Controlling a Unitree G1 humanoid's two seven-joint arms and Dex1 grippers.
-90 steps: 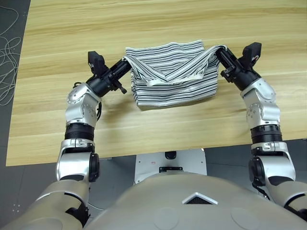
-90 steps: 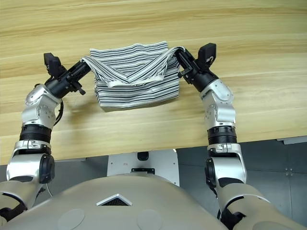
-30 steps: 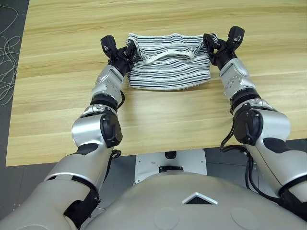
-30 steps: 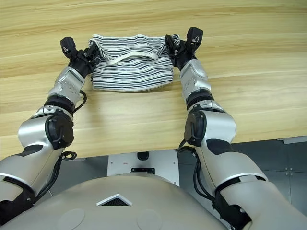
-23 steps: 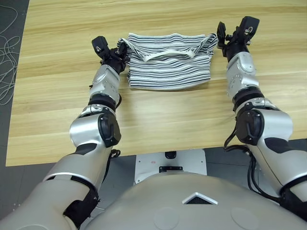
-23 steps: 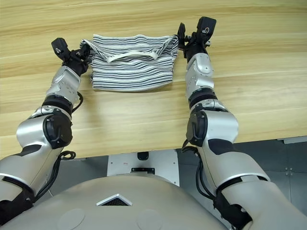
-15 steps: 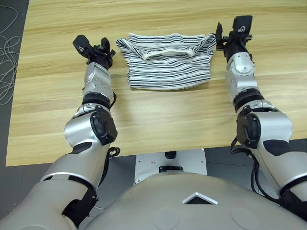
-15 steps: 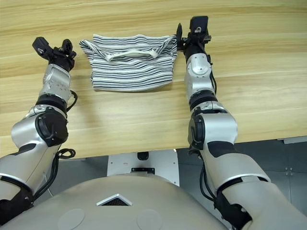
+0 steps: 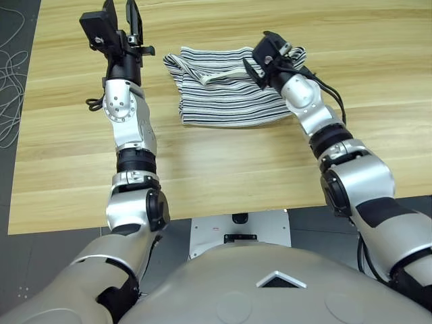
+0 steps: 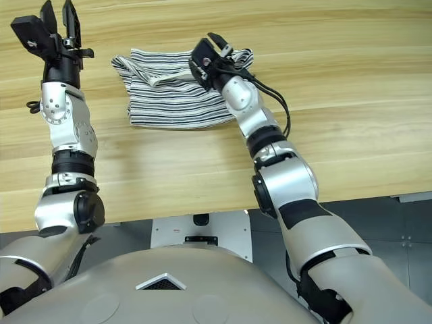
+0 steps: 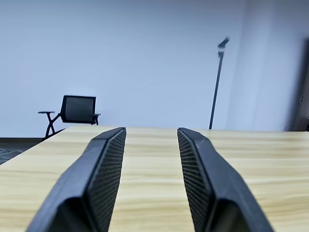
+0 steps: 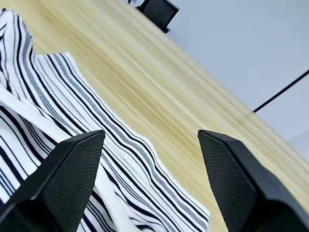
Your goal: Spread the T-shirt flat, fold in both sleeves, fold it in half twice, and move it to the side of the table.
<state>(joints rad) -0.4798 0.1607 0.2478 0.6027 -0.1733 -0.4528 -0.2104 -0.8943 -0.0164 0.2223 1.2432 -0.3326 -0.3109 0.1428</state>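
The black-and-white striped T-shirt (image 9: 226, 91) lies folded in a rough rectangle on the far half of the wooden table (image 9: 202, 169), its white collar band (image 9: 219, 74) showing on top. My left gripper (image 9: 132, 19) is raised above the table to the left of the shirt, open and holding nothing; its two fingers (image 11: 104, 179) stand apart against the bare tabletop. My right gripper (image 10: 219, 44) hovers over the shirt's far right corner, wide open. Striped cloth (image 12: 53, 121) lies just beneath the fingers (image 12: 63, 183).
Loose cables (image 9: 10, 67) lie on the dark floor left of the table. A black office chair (image 11: 77, 110) and a thin stand (image 11: 217, 82) are beyond the table's far end. Bare wood stretches to either side of the shirt and toward the near edge.
The left gripper has lifted up and away to the left of the shirt. The right gripper has swung left from beside the shirt to above its right corner. The shirt has been let go.
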